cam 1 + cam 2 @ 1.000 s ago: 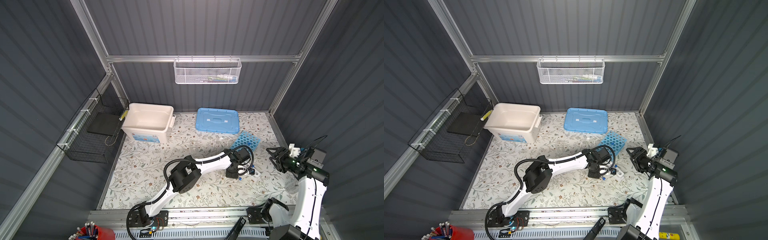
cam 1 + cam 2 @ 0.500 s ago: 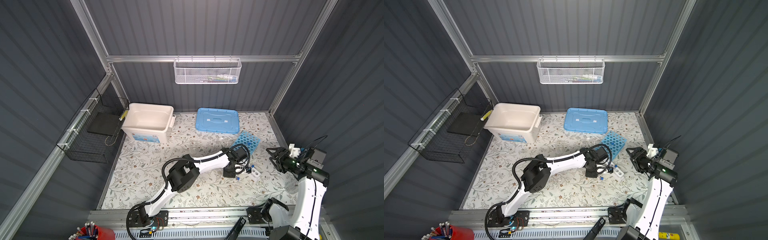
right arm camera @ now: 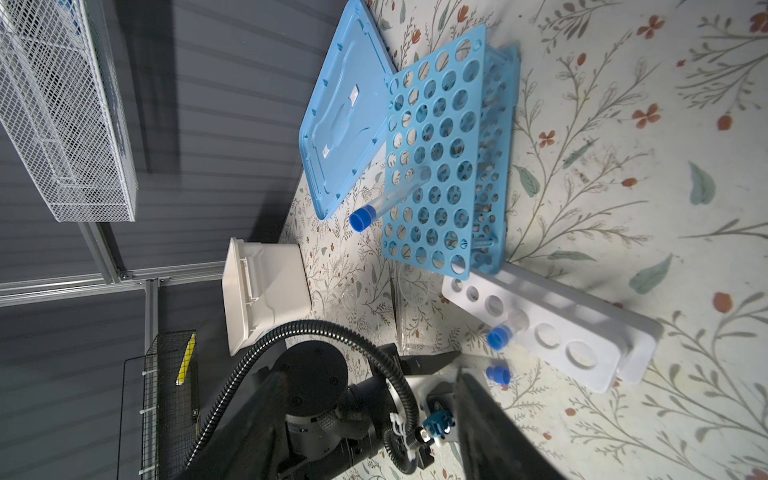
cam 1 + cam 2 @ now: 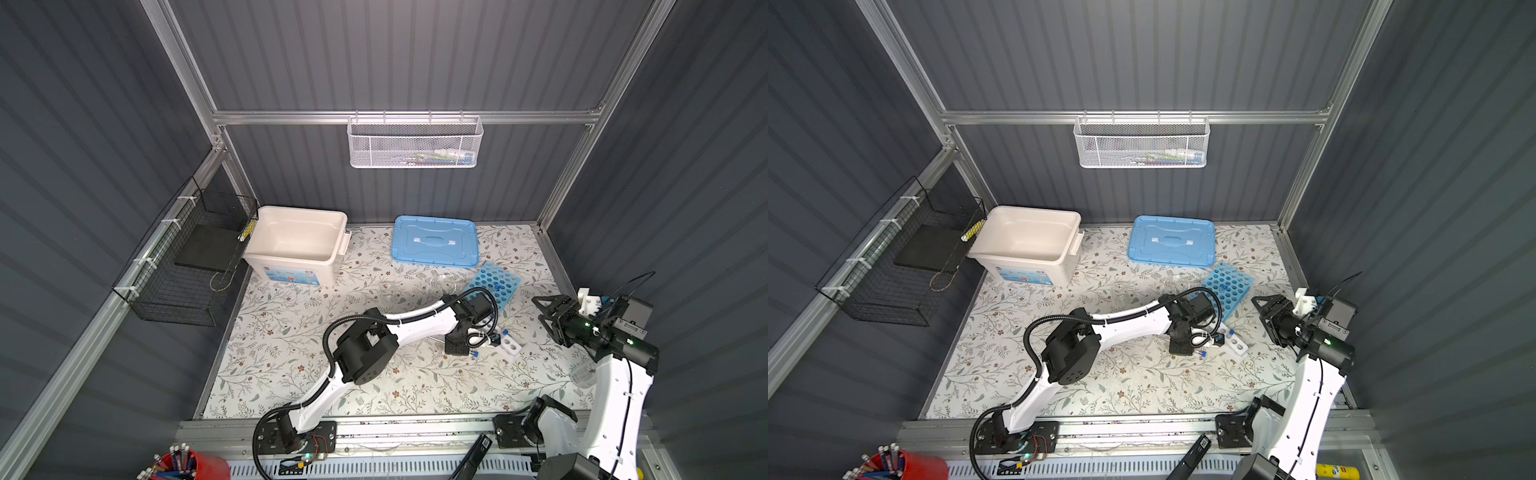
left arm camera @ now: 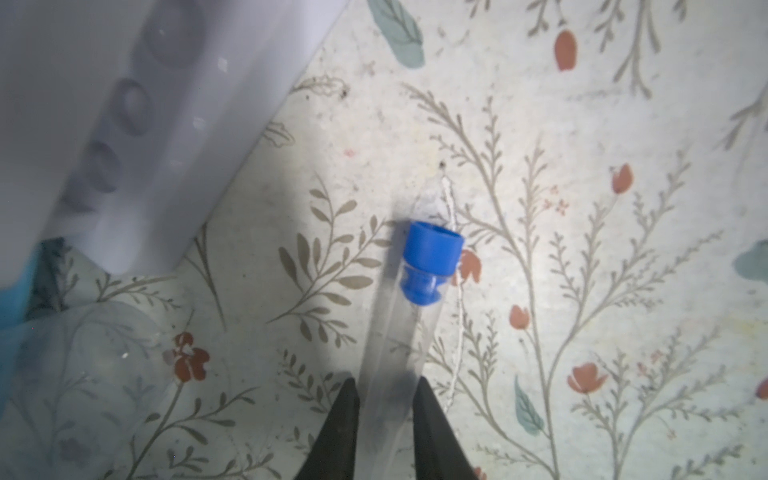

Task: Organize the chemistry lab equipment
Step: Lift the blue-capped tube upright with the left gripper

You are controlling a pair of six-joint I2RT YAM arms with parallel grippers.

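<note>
One arm (image 4: 415, 328) outstretched, left gripper (image 5: 385, 383) straddling tube (image 5: 405, 332).

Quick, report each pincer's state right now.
Left pincer: jaws astride the blue-capped tube; whether it grips cannot be told.
Right pincer: open, holding nothing.
</note>
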